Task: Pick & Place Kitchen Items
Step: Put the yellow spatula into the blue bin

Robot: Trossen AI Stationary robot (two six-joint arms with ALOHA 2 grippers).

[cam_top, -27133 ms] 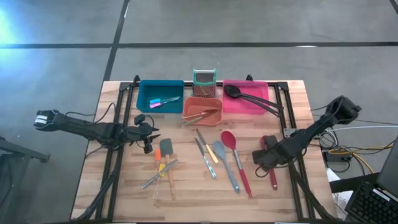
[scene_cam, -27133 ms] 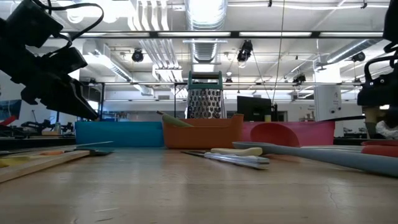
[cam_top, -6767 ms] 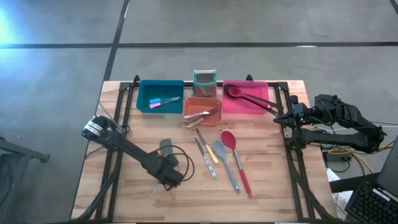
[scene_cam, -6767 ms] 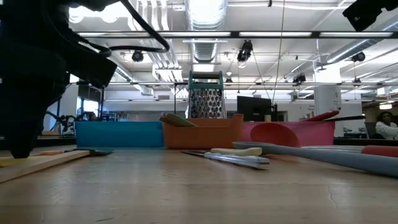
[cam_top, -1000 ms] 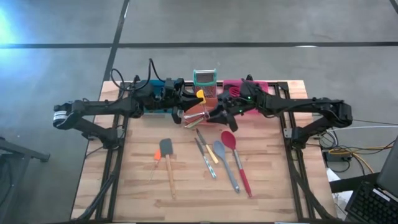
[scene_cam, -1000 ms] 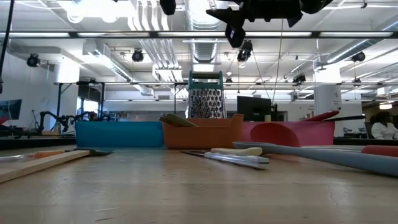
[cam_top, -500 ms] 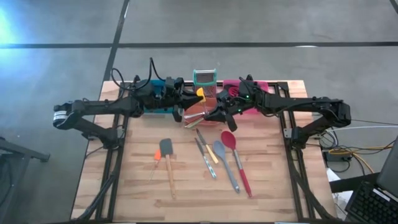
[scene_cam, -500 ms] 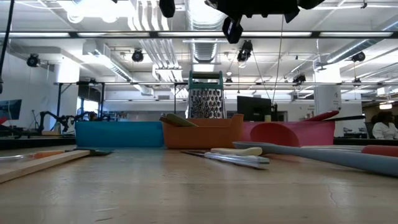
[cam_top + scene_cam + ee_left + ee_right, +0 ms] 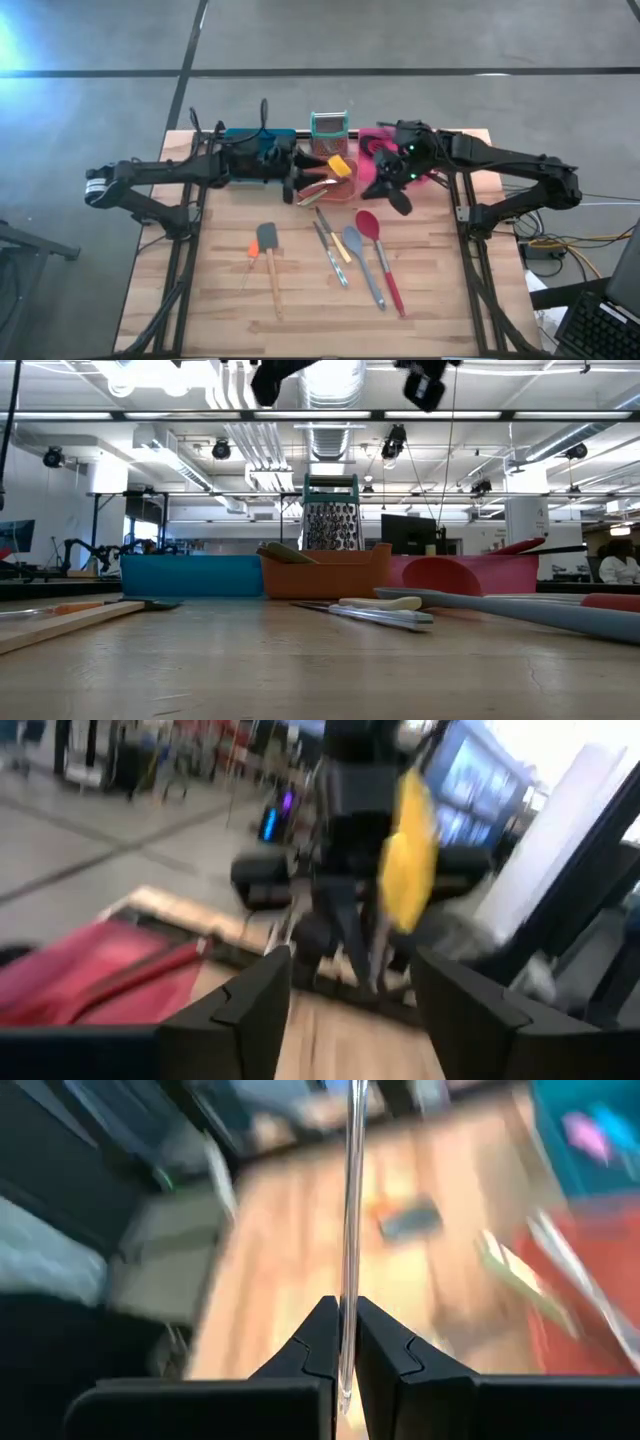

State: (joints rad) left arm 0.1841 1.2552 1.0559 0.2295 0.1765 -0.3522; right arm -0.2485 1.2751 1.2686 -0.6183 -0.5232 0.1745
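A yellow-headed tool [image 9: 338, 165] with a thin clear shaft [image 9: 350, 1200] hangs in the air over the orange bin [image 9: 345, 190], between my two grippers. My right gripper [image 9: 390, 195] is shut on the shaft [image 9: 347, 1330]. My left gripper [image 9: 297, 180] is open and empty, level, facing the yellow head [image 9: 408, 850]; its fingers [image 9: 262, 995] stand wide apart. Loose on the table lie a grey spatula [image 9: 270, 250], an orange tool [image 9: 252, 250], knives [image 9: 330, 250], a grey-blue spoon [image 9: 362, 262] and a red spoon [image 9: 378, 255]. My right gripper pinches the tool's thin clear shaft [image 9: 349, 1305] between its two fingers. The shaft runs on from the fingers along their line and leaves the wrist picture. The tool is clear of table and bins. Which point along the shaft it holds, I cannot tell.
At the table's far edge stand a blue bin [image 9: 190, 575], the orange bin [image 9: 325, 575], a pink bin [image 9: 470, 572] holding long spoons, and a teal-rimmed box grater [image 9: 327, 125]. Both arms reach in high over the bins. The table's near half holds the loose utensils.
My right gripper has drawn away from the left gripper toward the table's right edge. The yellow head has gone a little to the right with it and now hangs over the orange bin's far right part.
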